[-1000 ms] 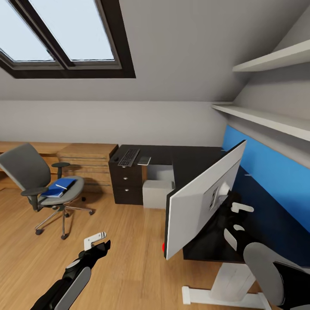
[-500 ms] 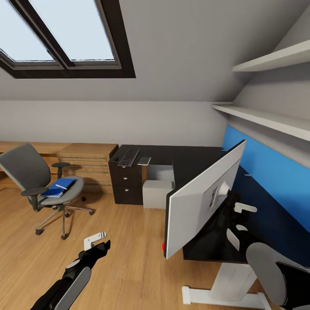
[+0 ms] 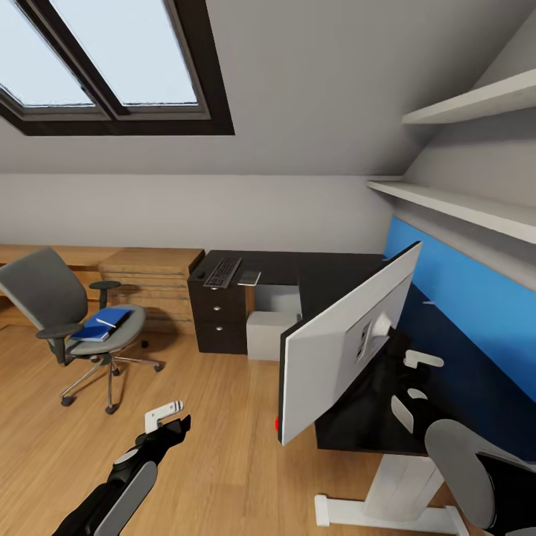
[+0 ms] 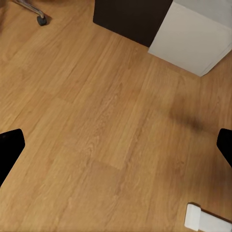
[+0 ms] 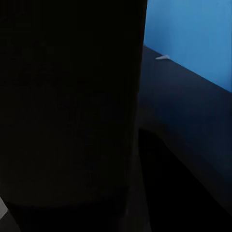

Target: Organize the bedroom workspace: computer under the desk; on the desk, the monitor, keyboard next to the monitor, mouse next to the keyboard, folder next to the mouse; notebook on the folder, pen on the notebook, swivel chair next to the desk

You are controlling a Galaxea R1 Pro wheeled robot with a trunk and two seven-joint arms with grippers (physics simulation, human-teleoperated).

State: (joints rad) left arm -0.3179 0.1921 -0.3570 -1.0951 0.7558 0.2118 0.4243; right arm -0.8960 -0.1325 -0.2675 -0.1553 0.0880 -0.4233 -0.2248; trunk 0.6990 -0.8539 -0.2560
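The monitor (image 3: 342,350) leans tilted over the front edge of the black desk (image 3: 327,275), its grey back towards me. My right gripper (image 3: 408,383) is behind it, shut on its dark stand (image 5: 67,106). Far back on the desk lie the keyboard (image 3: 222,271) and a small dark mouse (image 3: 199,275). A blue folder (image 3: 100,325) with a thin white item on top rests on the swivel chair (image 3: 59,305) at the left. The white computer (image 3: 272,335) stands under the desk. My left gripper (image 3: 167,417) hangs open over the floor, fingertips (image 4: 9,145) wide apart.
A black drawer unit (image 3: 217,316) carries the desk's far end, with a wooden dresser (image 3: 152,286) beside it. White shelves (image 3: 461,208) and a blue wall panel (image 3: 476,298) line the right side. The desk's white foot (image 3: 387,510) is near my base. Wooden floor (image 4: 116,121) lies between chair and desk.
The monitor has shifted and swung a little to the left with my right gripper on its stand. The left arm and the chair have not moved.
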